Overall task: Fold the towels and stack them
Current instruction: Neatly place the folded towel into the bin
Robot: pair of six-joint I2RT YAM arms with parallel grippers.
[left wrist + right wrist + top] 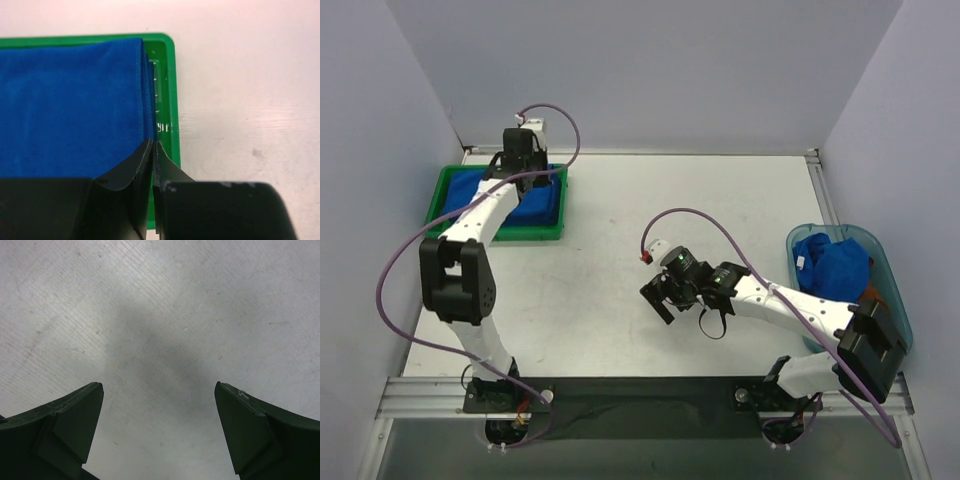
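Both green tray (545,233) and teal bin (850,231) hold blue towels (835,265).

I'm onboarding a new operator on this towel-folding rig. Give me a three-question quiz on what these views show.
1. True or false: the right gripper holds a towel.
2. The folded blue towel lies in: A) the green tray; B) the teal bin; C) the right gripper.
3. Name the gripper whose nearly closed fingers sit at the folded towel's edge.
Key: 1 false, its jaws stand open over the bare table; 2 A; 3 the left gripper.
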